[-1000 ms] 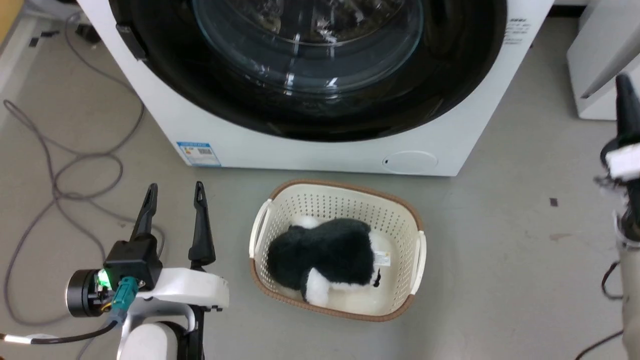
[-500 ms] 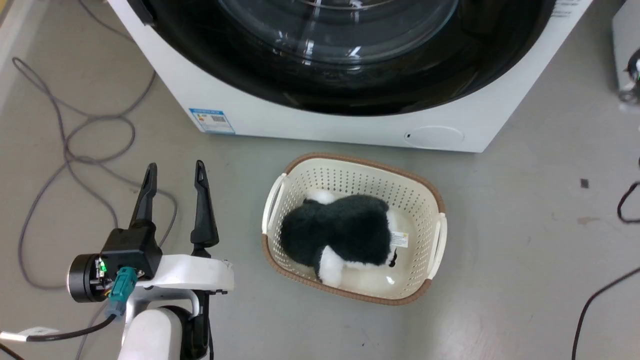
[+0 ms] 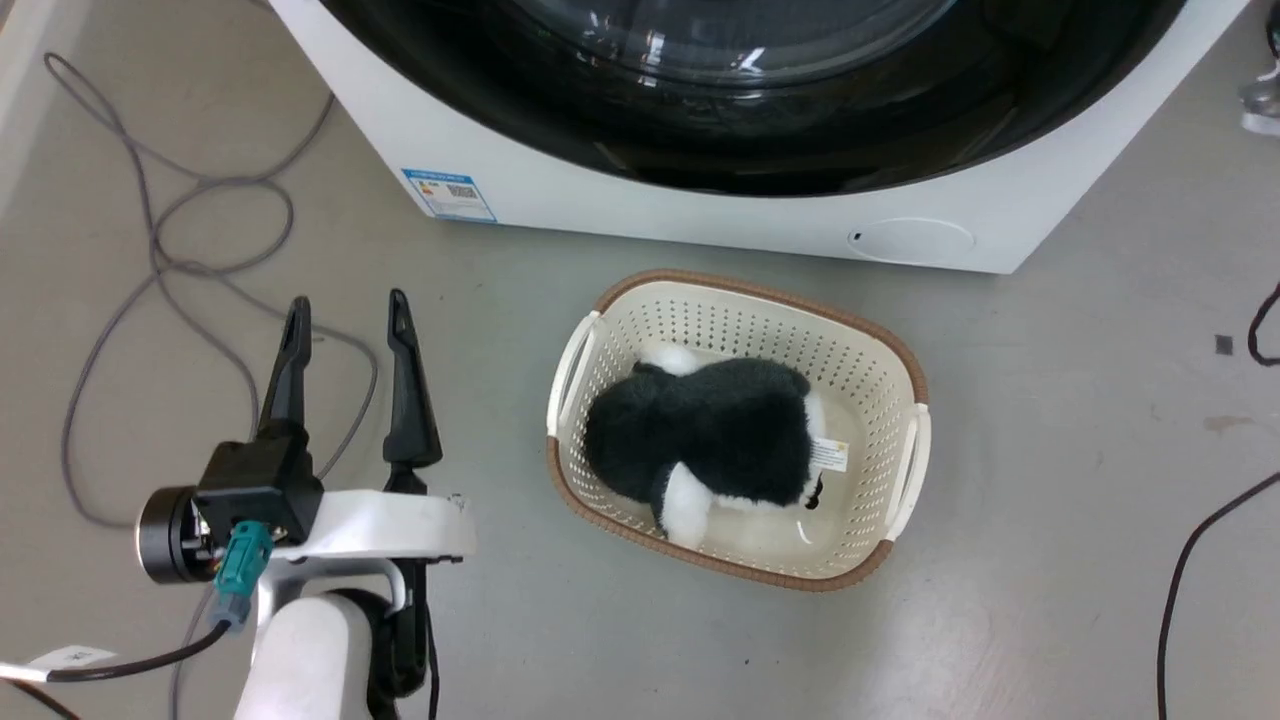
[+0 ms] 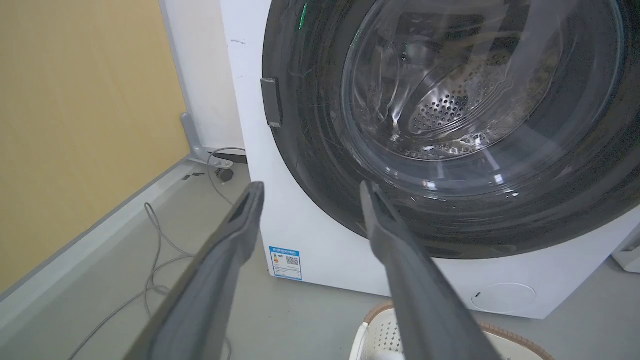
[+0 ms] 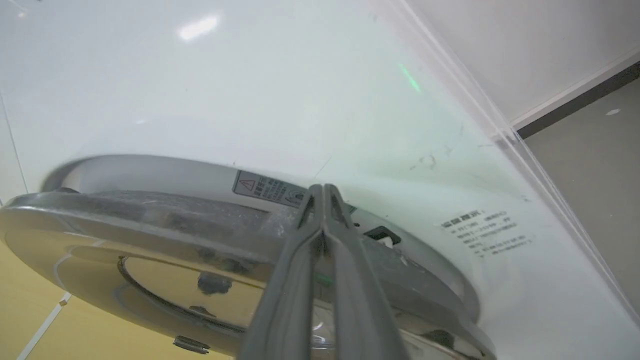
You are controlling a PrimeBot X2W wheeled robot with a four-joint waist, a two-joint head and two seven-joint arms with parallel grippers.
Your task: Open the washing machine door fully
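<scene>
While the left gripper (image 3: 347,315) hung above the grey floor (image 3: 1050,450) with its two dark fingers spread wide and nothing between them, a cream perforated basket (image 3: 740,325) stood on the floor to its right, holding a black-and-white plush toy (image 3: 715,430). Beyond the basket, close to its far rim, rose the white front of the washing machine (image 3: 700,215), with a blue label (image 3: 450,195) at its lower left corner and a round cap (image 3: 915,242) near its lower right corner. The washing machine door (image 3: 760,160) filled nearly the whole width of that front; its glossy black rim ringed a bulging clear glass bowl (image 4: 390,75), through which the perforated steel drum (image 4: 445,107) showed. Farthest off, the right gripper (image 5: 322,187) had its fingers pressed together, empty, their tips at the door's rim edge beside a warning sticker (image 5: 267,189); whether they touched the rim, or whether the door stood ajar, could not be told.
</scene>
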